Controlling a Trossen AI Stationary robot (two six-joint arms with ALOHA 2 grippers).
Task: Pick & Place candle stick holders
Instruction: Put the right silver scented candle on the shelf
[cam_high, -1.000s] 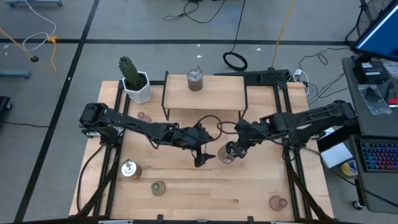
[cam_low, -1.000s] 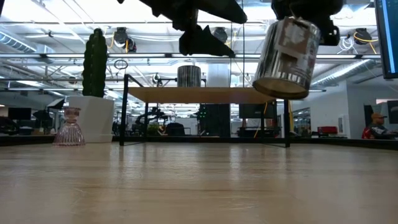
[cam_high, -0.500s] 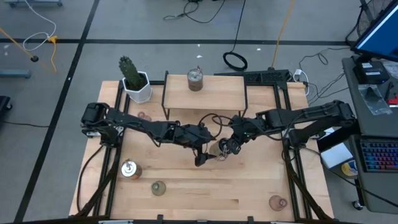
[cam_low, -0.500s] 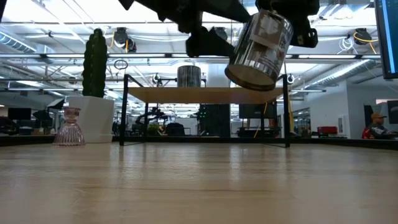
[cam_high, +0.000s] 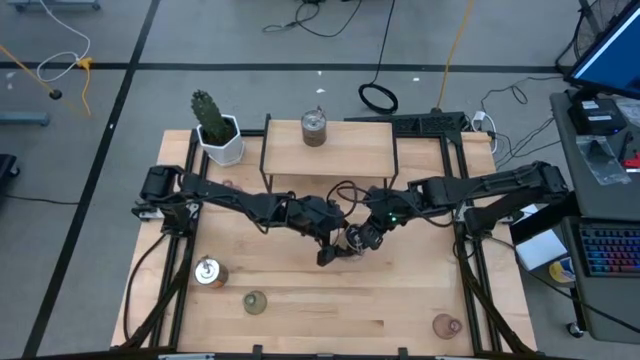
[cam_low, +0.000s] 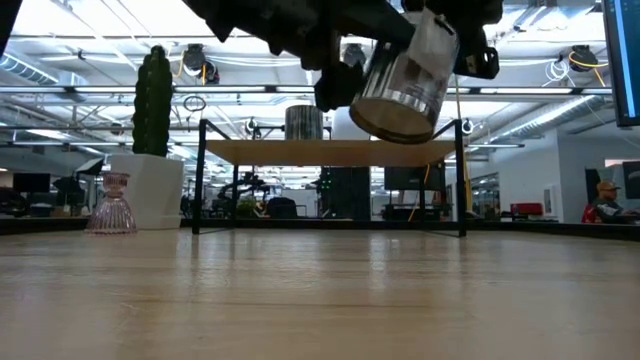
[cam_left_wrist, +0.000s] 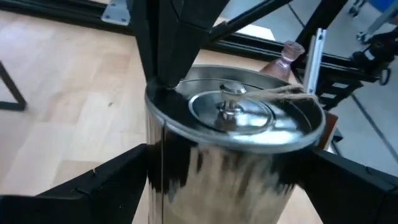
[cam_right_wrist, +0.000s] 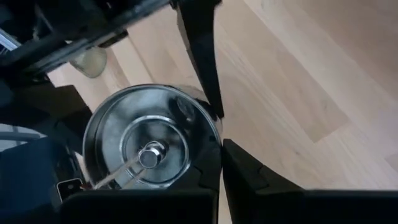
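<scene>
High view, right gripper: over mid-table, in front of the wooden shelf, clenched on a silvery holder.
High view, left gripper: touching or just beside that same holder from the left arm's side.
High view, other holders: one silvery holder on the shelf; one silvery holder near the left front of the table; an olive-green glass holder just beside it toward the front edge; a pink glass holder at the right front corner; another pink holder near the cactus.
Low view, held holder: tilted, clear of the table surface, gripped from above.
Low view, background: pink holder and cactus pot at the far left; a person seated at the far right.
Left wrist view, left fingers: spread wide on either side of the holder, not yet closed on it.
Right wrist view, right fingers: grasping the holder's rim; wick string visible inside.
</scene>
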